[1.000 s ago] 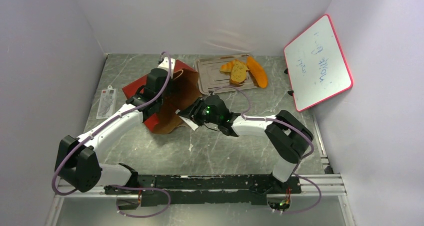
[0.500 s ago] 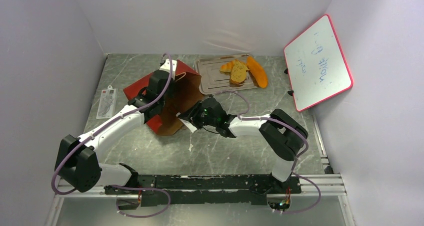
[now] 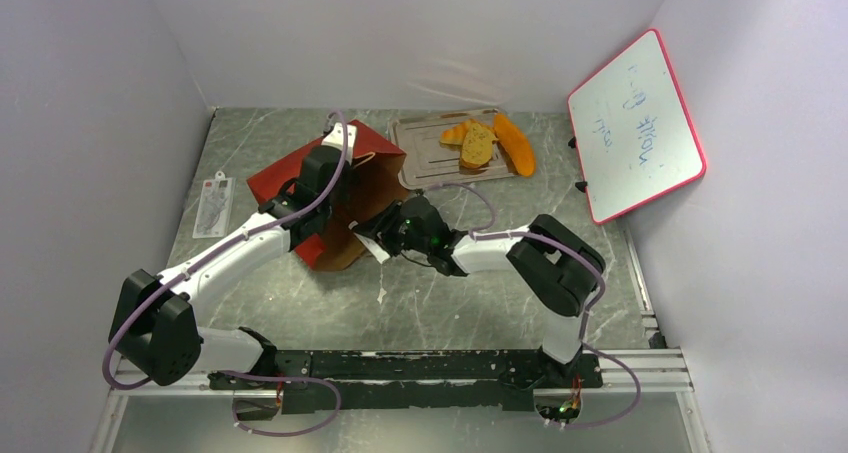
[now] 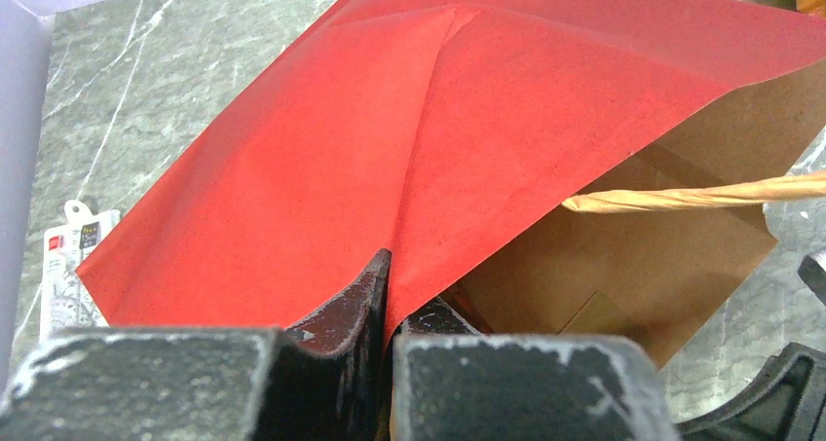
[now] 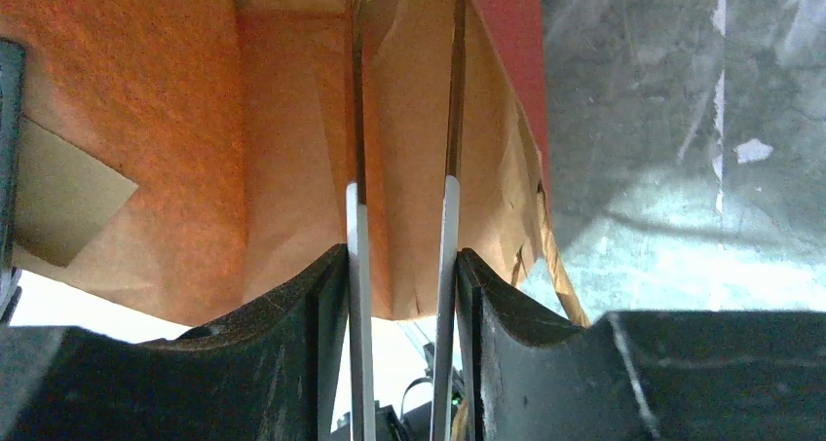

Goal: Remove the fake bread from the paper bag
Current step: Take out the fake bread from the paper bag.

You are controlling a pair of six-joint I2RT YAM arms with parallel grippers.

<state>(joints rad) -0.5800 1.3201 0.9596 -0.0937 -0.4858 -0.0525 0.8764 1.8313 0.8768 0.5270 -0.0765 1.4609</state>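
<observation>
The paper bag lies sideways on the bench, long axis far-left to near-right, mouth facing right, interior depths hidden. Left claw is clamped on its red upper wall. Right claw, blades narrowly apart, sits in the mouth; it holds thin metal tongs pointed into the bag. Fake bread lies on the tray.

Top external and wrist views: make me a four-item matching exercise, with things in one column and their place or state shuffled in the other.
1. red paper bag
2. toy bread pieces
3. left hand
4. right hand

A. on the silver metal tray
B. clamped on the bag's red wall
C. lying on the grey marble table, mouth open
D. holding thin metal tongs pointed into the bag

Pairs: 1-C, 2-A, 3-B, 4-D
</observation>
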